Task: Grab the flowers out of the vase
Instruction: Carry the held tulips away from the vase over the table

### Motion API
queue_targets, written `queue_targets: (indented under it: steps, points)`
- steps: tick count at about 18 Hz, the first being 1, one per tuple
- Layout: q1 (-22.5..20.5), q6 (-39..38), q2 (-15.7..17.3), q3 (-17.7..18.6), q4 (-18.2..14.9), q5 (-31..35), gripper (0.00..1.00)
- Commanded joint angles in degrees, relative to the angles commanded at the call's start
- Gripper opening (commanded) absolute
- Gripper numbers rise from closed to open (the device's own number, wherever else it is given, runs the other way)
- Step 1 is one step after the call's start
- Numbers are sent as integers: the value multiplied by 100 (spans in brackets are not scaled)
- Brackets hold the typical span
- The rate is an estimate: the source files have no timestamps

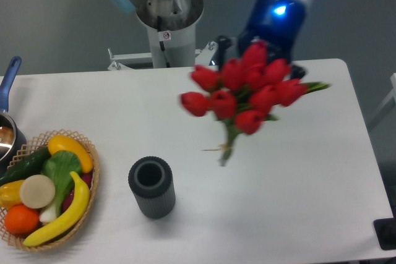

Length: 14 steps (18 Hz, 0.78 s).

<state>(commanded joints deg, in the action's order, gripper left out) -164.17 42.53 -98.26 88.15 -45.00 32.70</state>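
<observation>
The flowers (244, 88), a bunch of red tulip buds with green stems, hang in the air above the table, right of the vase and well clear of it. The stem end (224, 153) points down and is blurred. My gripper (260, 60) sits behind the buds, shut on the flowers; its fingertips are hidden by the blooms. The vase (151, 187), a dark grey ribbed cylinder, stands upright on the white table with an empty round mouth.
A wicker basket (93, 177) with fruit and vegetables lies at the front left. A pot with a blue handle (9, 78) is at the left edge. The arm's base column (167, 35) stands behind the table. A dark object (387, 233) sits at the front right corner.
</observation>
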Motion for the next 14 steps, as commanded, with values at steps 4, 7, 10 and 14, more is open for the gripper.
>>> queue_targets:
  steps: [4, 7, 10, 14]
  points:
    - [-246, 167, -61, 26, 0, 17, 46]
    - [-361, 378, -97, 79, 0, 0, 46]
    - [-396, 379, -97, 88, -9, 0, 46]
    - [-493, 396, -88, 176, 0, -9, 46]
